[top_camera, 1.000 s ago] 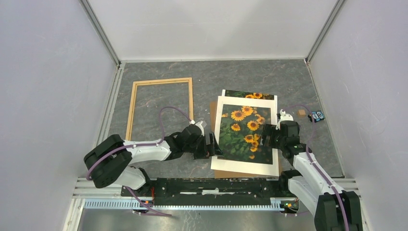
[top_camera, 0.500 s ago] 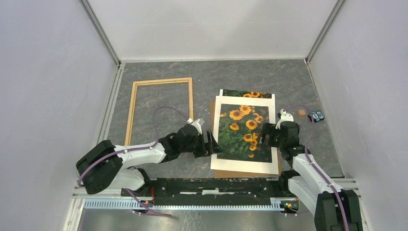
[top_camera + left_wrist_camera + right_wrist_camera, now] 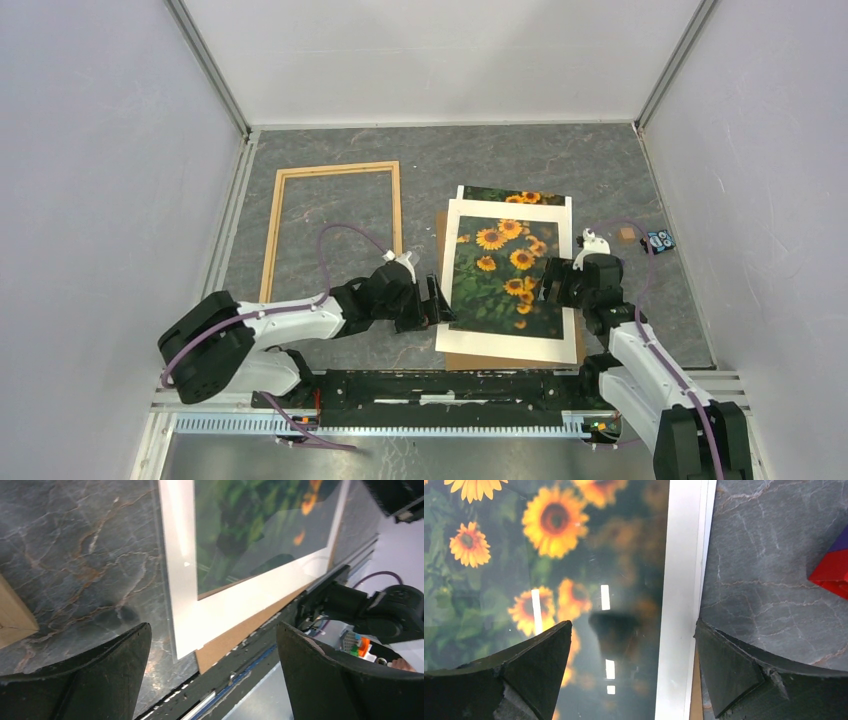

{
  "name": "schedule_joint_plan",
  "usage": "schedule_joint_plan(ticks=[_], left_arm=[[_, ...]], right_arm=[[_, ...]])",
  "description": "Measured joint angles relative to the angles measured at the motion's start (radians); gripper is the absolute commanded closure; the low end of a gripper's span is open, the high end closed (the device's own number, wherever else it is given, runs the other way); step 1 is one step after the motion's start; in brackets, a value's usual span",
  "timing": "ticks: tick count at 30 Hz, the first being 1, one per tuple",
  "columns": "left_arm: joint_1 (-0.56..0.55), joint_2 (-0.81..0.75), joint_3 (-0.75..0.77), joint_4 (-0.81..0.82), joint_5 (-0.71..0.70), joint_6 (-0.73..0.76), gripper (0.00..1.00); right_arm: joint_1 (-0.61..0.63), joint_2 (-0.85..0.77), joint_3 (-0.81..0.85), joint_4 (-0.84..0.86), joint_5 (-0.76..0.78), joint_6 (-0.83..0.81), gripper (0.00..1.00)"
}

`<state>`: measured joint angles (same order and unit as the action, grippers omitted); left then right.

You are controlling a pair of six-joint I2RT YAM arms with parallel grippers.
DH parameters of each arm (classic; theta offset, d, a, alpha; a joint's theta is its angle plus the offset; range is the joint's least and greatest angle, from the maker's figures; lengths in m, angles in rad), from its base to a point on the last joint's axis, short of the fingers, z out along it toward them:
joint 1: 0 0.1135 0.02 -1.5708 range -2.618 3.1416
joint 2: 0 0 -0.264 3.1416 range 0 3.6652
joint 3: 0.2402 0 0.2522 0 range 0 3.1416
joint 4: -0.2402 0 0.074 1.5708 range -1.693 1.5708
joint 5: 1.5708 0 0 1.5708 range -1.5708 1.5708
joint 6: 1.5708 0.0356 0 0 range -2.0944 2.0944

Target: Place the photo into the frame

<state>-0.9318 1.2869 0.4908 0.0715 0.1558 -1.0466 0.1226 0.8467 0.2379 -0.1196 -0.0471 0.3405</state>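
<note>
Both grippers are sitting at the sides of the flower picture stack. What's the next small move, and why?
Probably close the left gripper on the white mat's left edge: its jaws stand open astride that edge, the mat lies on the photo, and the frame lies empty to the left.

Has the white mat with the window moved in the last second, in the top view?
Yes, slightly. The white mat has slid left, toward the wooden frame, and now covers more of the brown board.
</note>
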Motion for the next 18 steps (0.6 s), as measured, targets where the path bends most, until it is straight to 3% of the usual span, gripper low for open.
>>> schedule_joint_plan(ticks=[18], left_arm=[[0.000, 0.045, -0.010, 0.021, -0.002, 0.000, 0.01]], right_arm=[[0.000, -0.080, 0.001, -0.104, -0.096, 0.031, 0.02]])
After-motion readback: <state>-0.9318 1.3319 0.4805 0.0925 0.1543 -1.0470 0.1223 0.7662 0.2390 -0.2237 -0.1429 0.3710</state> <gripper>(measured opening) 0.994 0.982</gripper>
